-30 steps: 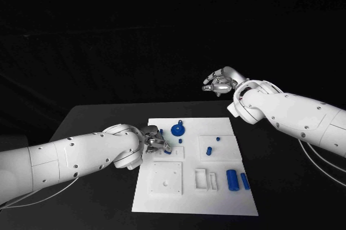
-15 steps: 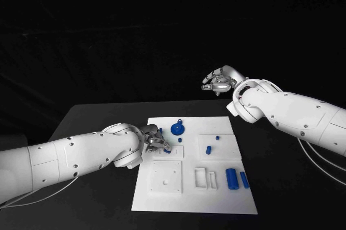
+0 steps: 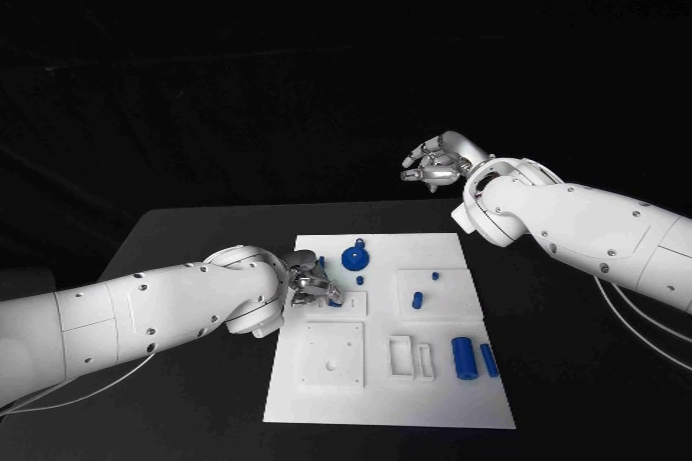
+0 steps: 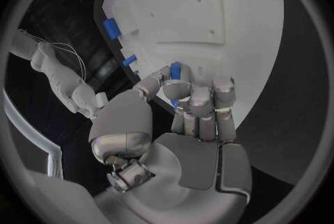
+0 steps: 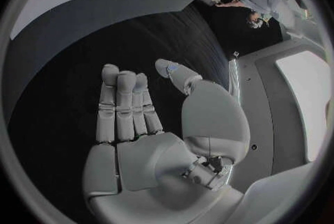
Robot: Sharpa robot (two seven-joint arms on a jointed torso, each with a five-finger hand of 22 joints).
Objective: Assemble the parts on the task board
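The white task board (image 3: pixel 433 401) lies in the middle of the black table. My left hand (image 3: pixel 307 279) sits at the board's left edge, fingers curled, pinching a small blue peg (image 4: pixel 175 71) between thumb and fingertips over a small oblong block (image 3: pixel 351 304). My right hand (image 3: pixel 436 164) hangs high beyond the board's far edge; its fingers (image 5: pixel 125 107) are partly curled with nothing in them. On the board rest a blue round knob (image 3: pixel 356 258), a few short blue pegs (image 3: pixel 417 301) and two blue cylinders (image 3: pixel 464 358).
A white square plate (image 3: pixel 333 355) with holes and two slotted white frames (image 3: pixel 411 358) stand on the board's near half. Bare black table (image 3: pixel 188 241) lies to the left and right of the board. My left forearm (image 3: pixel 144 311) crosses the table's left side.
My right hand has drifted slightly to the left while staying raised and empty. The left hand keeps its hold in the same spot.
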